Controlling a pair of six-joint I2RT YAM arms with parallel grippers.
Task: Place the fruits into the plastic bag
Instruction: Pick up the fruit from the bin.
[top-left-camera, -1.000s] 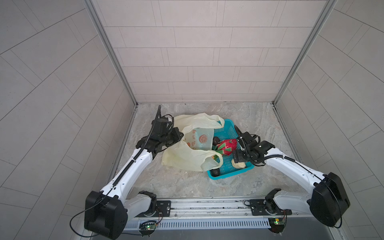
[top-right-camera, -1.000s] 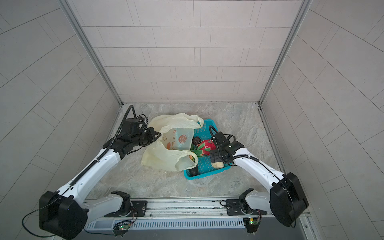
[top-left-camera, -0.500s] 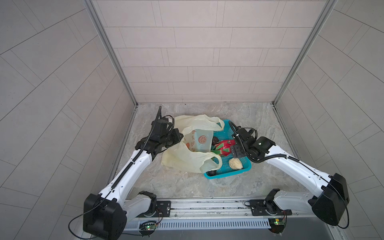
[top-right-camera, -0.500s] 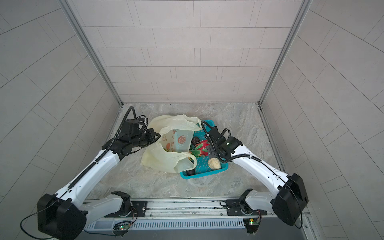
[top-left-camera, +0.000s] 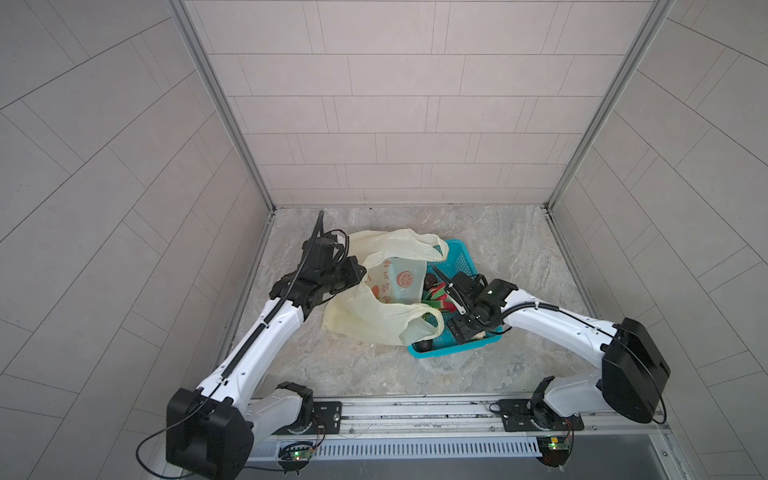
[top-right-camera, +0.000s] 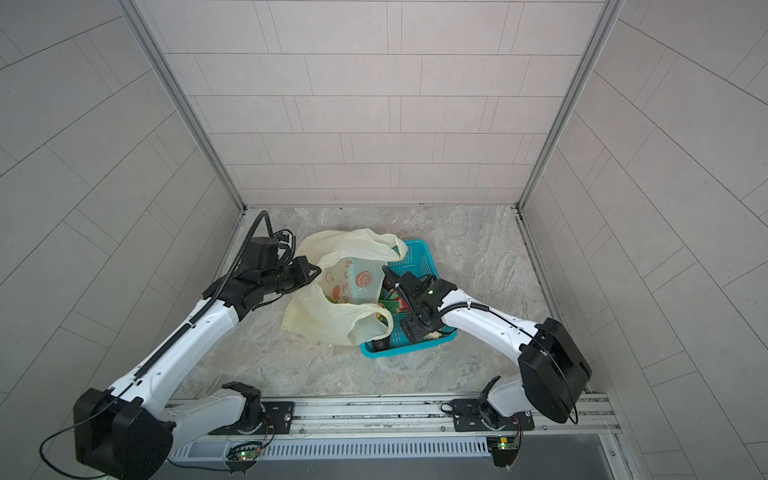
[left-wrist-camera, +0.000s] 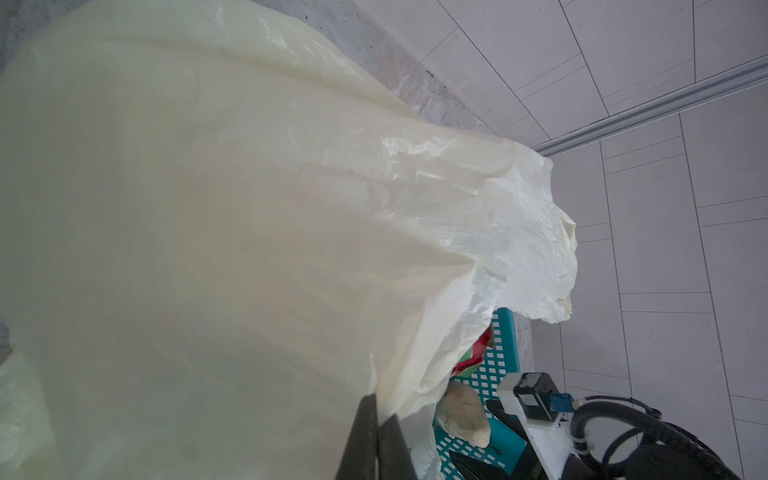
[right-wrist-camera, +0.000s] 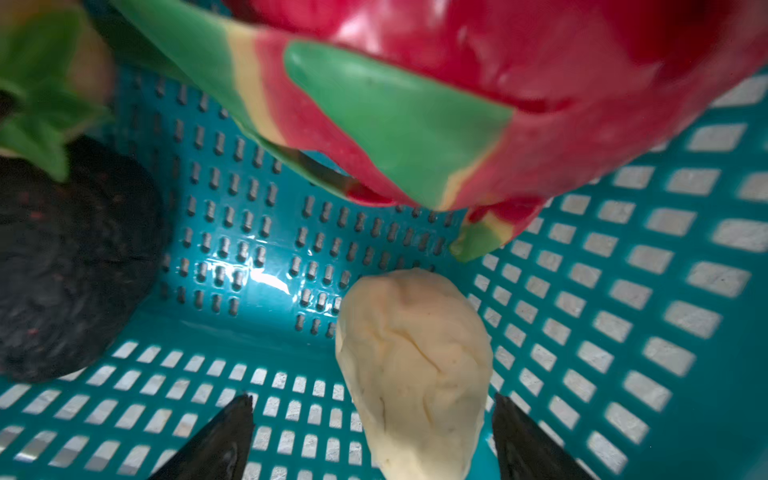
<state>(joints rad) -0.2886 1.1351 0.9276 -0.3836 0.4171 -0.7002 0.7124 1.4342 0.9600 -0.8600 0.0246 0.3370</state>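
Pale yellow, thin plastic is filling most of my left wrist view: this is the plastic bag (left-wrist-camera: 208, 208). In both top views, left of centre, my left gripper (top-left-camera: 360, 272) is clenching tight on the bag's left rim, and the mouth is gaping toward the right of the frame. The bag is lying on the grey marbled floor (top-left-camera: 374, 374) at centre frame with its orange-slice logo showing. Its loop handles are draping over the teal basket (top-left-camera: 461, 257) just to its right. Something orange and green is showing near the lower handle, too small to name. In the basket, the red-pink dragon fruit (top-left-camera: 436, 297) is lying close to the bag's mouth. Right of centre, my right gripper (top-left-camera: 461, 328) is reaching down into the basket. In my right wrist view its jaws are standing released and wide, straddling the pale cream lump (right-wrist-camera: 415, 365) at lower centre without gripping it. A dark oval fruit (right-wrist-camera: 62, 257) is sitting at the left edge, and the dragon fruit is filling the top.
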